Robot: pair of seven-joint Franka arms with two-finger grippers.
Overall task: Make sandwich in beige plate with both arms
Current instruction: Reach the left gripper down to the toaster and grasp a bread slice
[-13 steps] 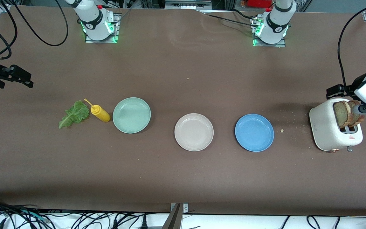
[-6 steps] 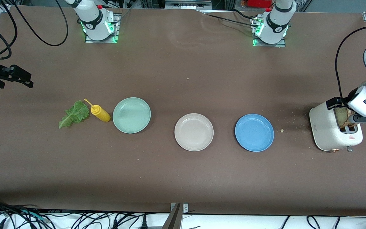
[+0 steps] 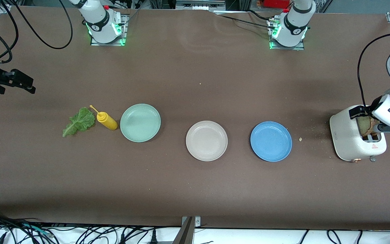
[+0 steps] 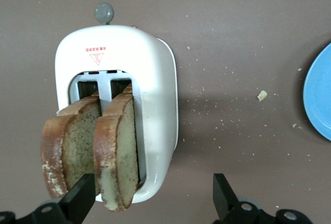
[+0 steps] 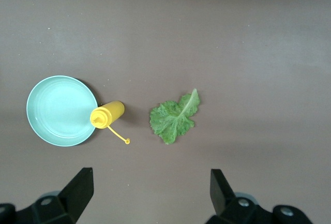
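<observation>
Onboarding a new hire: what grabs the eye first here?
Three plates in a row mid-table: green plate, beige plate, blue plate. At the left arm's end, the open left gripper hangs over a white toaster holding two bread slices.

Glossy white toaster (image 4: pixel 155 94) shell, rough crumbly bread slices (image 4: pixel 116 154), matt brown tabletop (image 3: pixel 195 189), smooth beige plate (image 3: pixel 206 140).

We are seeing open table lying all around the beige plate (image 3: pixel 206 140), with the blue plate (image 3: pixel 271 141) sitting near at its 3 o'clock and the green plate (image 3: pixel 140 122) at its 9 o'clock. The bottle (image 3: pixel 106 121) is crowding the gap between green plate and lettuce (image 3: pixel 79 121). Two bread slices (image 4: pixel 90 151) are standing up from the toaster (image 3: pixel 355 137), with a narrow gap between them.
</observation>
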